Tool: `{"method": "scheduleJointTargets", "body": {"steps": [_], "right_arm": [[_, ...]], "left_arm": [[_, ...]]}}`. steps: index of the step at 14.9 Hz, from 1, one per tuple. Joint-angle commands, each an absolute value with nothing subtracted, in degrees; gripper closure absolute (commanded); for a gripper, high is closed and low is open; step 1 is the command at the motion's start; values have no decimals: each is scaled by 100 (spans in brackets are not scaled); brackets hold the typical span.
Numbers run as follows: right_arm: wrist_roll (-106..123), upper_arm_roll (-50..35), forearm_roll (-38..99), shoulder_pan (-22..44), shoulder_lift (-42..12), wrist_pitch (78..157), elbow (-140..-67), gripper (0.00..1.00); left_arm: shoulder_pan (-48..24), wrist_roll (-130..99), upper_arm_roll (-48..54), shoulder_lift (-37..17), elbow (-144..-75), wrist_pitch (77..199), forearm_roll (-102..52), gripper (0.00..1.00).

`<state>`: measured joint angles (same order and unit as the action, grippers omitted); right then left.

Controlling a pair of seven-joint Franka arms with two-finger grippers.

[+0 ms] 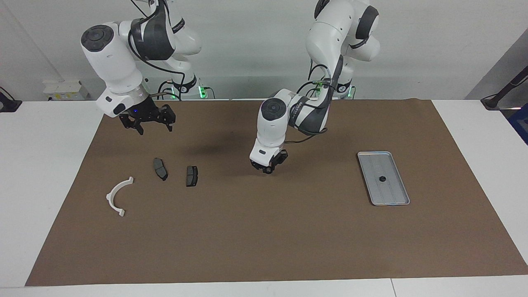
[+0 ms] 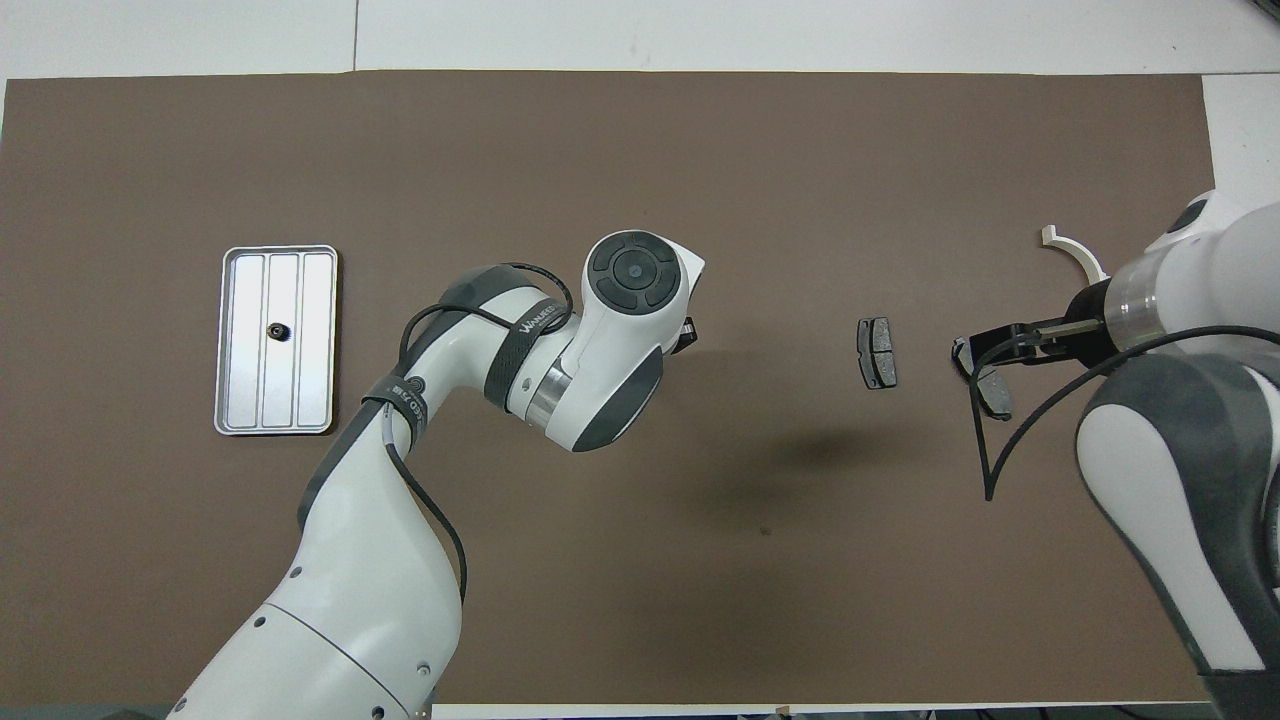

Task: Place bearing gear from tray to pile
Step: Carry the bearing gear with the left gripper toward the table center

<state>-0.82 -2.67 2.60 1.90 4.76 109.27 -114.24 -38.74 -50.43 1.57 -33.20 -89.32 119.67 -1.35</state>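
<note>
Midway along the brown mat (image 1: 264,231), the left gripper (image 1: 269,166) hangs low over bare mat between the tray (image 1: 394,198) and the pile, its fingers drawn nearly together; whether anything sits between them cannot be told. A small dark bearing gear (image 1: 382,178) lies in the middle of the ridged silver tray, which rests toward the left arm's end of the table. In the overhead view the same gear (image 2: 275,330) shows as a black dot on the tray's (image 2: 240,400) centre strip, well apart from the gripper.

Toward the right arm's end, the pile lies spread out: two dark grey brake pads (image 1: 160,168) (image 1: 192,175) side by side, and a white half-ring bracket (image 1: 117,197) farther from the robots than either. The right gripper (image 1: 149,123), jaws spread wide and holding nothing, hovers high above the pads. Seen from overhead, it covers part of the pad (image 2: 992,392) nearest the bracket.
</note>
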Motion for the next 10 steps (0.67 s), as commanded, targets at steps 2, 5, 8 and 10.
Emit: {"method": "scheduleJointTargets", "body": {"steps": [2,5,8,10], "right_arm": [[-790,-272,220,501,370,11451,-11795,0],[-993,-272,220,624,-16,11934,-11795,0],[-993,-272,220,624,-193,12128,-11795,0],[-993,-272,220,615,-220,12129,-11786,0]], "left_arm": [[-3937,-5098,114,-3393,-8824,12032,-44,100],[-3867,-5080,114,-3384,-8842,12067,-35,100],[-3850,-5071,114,-3384,-8859,12094,-26,100],[-3832,-5045,114,-3384,-8859,12163,-26,79]]}}
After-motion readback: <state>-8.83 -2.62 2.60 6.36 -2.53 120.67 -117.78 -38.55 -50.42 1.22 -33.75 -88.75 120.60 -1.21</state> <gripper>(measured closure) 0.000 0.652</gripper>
